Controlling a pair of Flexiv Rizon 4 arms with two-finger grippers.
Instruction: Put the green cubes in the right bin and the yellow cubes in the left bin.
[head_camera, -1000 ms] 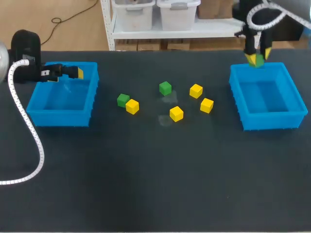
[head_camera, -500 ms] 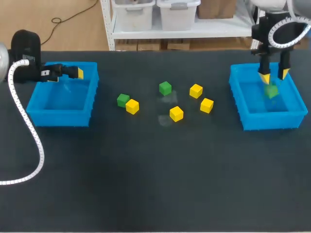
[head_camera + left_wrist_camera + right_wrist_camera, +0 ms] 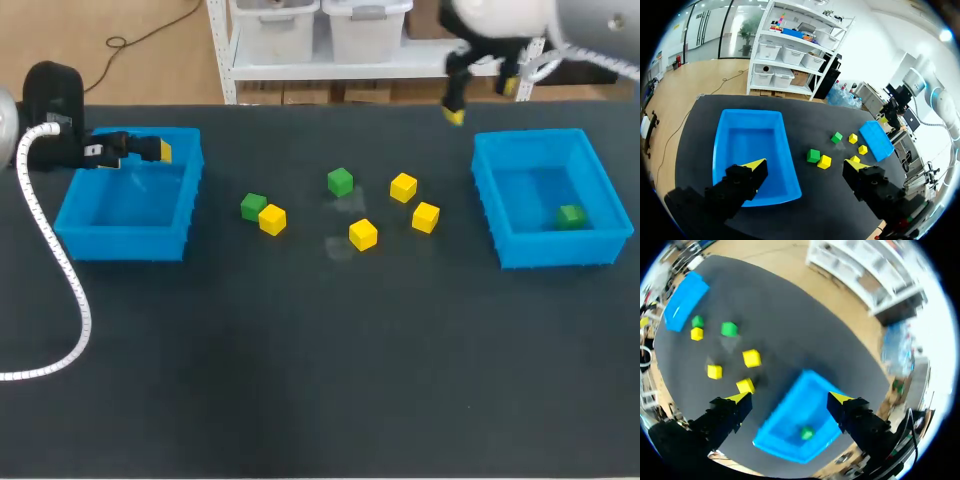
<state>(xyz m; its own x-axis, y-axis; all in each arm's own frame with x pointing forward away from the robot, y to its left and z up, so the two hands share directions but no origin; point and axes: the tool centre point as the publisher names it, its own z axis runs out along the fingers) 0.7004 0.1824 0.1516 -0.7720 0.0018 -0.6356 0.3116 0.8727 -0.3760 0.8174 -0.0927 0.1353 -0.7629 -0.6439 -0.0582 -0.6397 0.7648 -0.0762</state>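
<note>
While your right end effector hangs above the counter just off the back left corner of the right bin, its fingers are spread wide with nothing between them. 1 green cube lies inside that bin, near its right wall. Your left end effector hovers over the back of the left bin, also wide open and empty. Between the 2 bins, the middle green cube sits apart toward the back, and the leftmost green cube has 1 yellow cube just beside it. 3 other yellow cubes lie to the right: the front yellow cube, the back yellow cube and the rightmost yellow cube.
</note>
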